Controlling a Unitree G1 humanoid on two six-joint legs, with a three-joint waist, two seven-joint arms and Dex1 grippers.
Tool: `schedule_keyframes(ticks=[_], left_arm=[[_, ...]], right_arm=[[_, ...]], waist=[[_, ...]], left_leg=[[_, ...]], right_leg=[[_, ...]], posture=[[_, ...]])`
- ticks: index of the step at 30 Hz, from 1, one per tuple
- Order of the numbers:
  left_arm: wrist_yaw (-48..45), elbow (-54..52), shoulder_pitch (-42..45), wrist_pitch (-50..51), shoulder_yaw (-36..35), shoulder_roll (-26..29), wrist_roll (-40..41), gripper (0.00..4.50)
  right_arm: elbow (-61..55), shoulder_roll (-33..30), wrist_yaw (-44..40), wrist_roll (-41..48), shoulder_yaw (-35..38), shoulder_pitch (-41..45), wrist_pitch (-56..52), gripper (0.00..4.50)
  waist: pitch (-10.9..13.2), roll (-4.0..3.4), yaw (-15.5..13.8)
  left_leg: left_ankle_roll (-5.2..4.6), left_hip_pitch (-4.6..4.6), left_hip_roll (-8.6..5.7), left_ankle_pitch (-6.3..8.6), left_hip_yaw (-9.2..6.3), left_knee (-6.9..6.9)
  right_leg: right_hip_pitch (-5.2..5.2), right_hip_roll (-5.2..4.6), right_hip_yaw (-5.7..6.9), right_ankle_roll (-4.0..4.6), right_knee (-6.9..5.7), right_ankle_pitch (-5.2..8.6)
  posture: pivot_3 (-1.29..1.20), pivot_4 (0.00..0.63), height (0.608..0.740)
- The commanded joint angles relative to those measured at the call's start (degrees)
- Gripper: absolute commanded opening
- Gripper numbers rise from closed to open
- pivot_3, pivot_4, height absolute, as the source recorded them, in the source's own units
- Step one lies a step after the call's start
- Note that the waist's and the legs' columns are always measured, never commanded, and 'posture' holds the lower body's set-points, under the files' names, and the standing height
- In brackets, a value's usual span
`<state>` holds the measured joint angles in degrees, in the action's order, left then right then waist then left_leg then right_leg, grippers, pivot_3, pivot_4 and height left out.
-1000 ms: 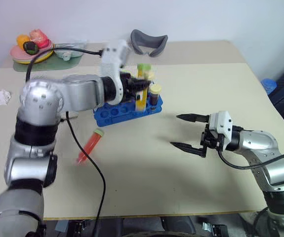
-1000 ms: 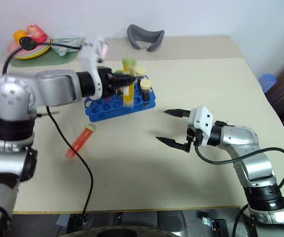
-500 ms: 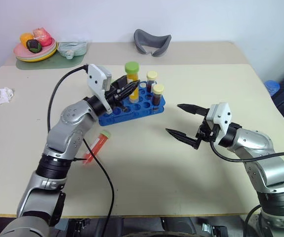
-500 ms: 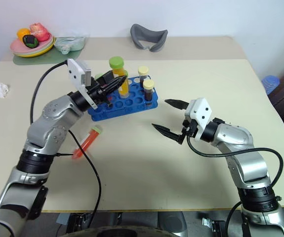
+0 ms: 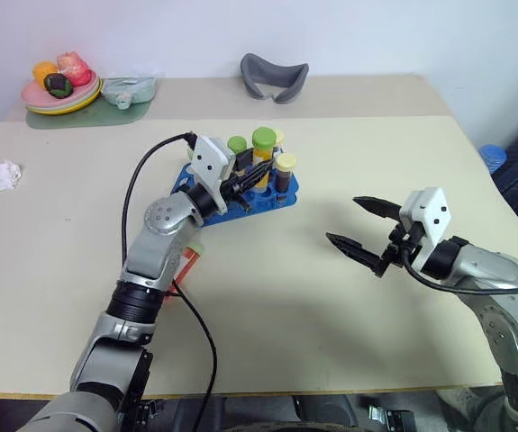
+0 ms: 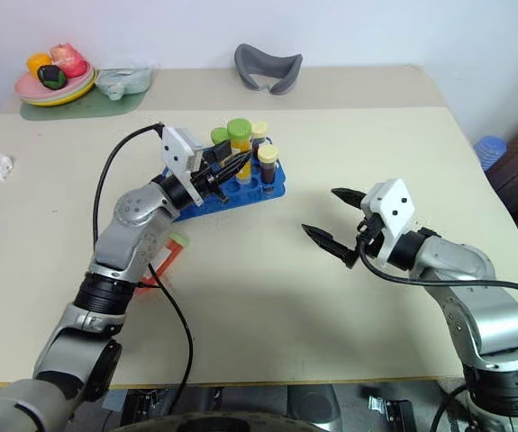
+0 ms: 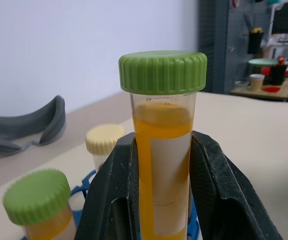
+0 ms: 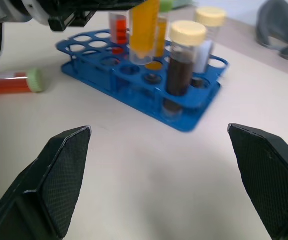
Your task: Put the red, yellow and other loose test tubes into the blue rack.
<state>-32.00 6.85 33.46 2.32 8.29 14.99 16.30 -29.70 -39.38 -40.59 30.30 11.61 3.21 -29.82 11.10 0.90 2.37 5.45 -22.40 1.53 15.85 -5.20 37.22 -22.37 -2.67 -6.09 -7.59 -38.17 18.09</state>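
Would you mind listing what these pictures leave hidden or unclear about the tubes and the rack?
- Yellow tube: in the left wrist view its lower end runs off the picture's edge between the left gripper fingers, so which hole of the blue rack it is over cannot be told.
- Red tube on the table: the left arm covers part of it in the eye views.
- Tube labels: no writing can be seen on them.

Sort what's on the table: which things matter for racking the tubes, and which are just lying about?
Job:
- blue rack
- yellow tube, held in the left gripper over the rack
- red tube, lying on the table
- brown tube, standing in the rack

Lying about:
- grey headband
- plate of toy food
- crumpled paper
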Motion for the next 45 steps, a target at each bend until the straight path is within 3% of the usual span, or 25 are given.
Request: schedule_keyframes(ticks=[1, 8, 15, 26, 34, 45], left_arm=[[1.4, 2.0, 0.2, -5.5, 0.5, -2.1, -4.3, 0.81], [6.8, 10.7, 1.7, -14.5, 0.8, -8.7, -10.7, 0.81], [11.3, 15.0, 3.6, -17.2, -1.2, -11.0, -13.2, 0.81], [9.8, 5.6, 1.1, -13.2, -2.5, -11.6, -9.1, 0.81], [12.2, -0.4, 0.0, -2.7, -4.0, -9.9, -9.1, 0.81], [11.2, 1.1, -2.0, -2.3, -3.5, -8.7, -9.7, 0.81]], right_arm=[[-4.6, -0.7, 1.3, 1.5, 3.9, -1.7, -0.5, 4.50], [-10.0, -2.3, 3.3, 2.9, 9.4, -6.2, -3.9, 4.50], [-12.0, -4.3, 3.2, 4.3, 13.1, -9.1, -6.2, 4.50], [-12.1, -4.5, 2.7, 4.2, 14.1, -11.4, -4.9, 4.50], [-12.4, -4.9, 2.2, 5.8, 12.5, -7.7, -4.9, 4.50], [-12.2, -2.5, 0.8, 5.5, 12.8, -11.4, -0.5, 4.50]], waist=[[0.0, 0.00, -0.1], [0.0, 0.00, -0.4], [0.0, 0.01, -0.5], [0.0, 0.01, -0.7], [0.0, 0.01, -1.5], [0.0, 0.01, -1.6]], left_leg=[[0.00, 0.00, 0.00, 0.00, 0.00, 0.00], [-0.01, 0.00, -0.01, 0.00, 0.00, 0.01], [-0.02, 0.01, 0.00, 0.01, 0.00, 0.01], [-0.02, 0.02, 0.00, 0.01, 0.00, 0.00], [-0.03, 0.02, 0.00, 0.01, 0.00, 0.00], [-0.04, 0.02, 0.00, 0.02, 0.00, 0.01]], right_leg=[[0.00, 0.00, 0.00, 0.00, 0.00, 0.00], [0.04, 0.00, 0.00, -0.02, 0.03, -0.01], [0.04, 0.01, 0.00, -0.03, 0.02, -0.02], [0.06, 0.01, 0.00, -0.04, 0.03, -0.02], [0.06, 0.02, 0.00, -0.04, 0.04, -0.02], [0.06, 0.02, 0.00, -0.04, 0.06, -0.02]], posture=[[0.00, 0.150, 0.740], [0.00, 0.150, 0.740], [0.00, 0.150, 0.740], [0.00, 0.150, 0.740], [0.00, 0.150, 0.740], [0.00, 0.150, 0.740]])
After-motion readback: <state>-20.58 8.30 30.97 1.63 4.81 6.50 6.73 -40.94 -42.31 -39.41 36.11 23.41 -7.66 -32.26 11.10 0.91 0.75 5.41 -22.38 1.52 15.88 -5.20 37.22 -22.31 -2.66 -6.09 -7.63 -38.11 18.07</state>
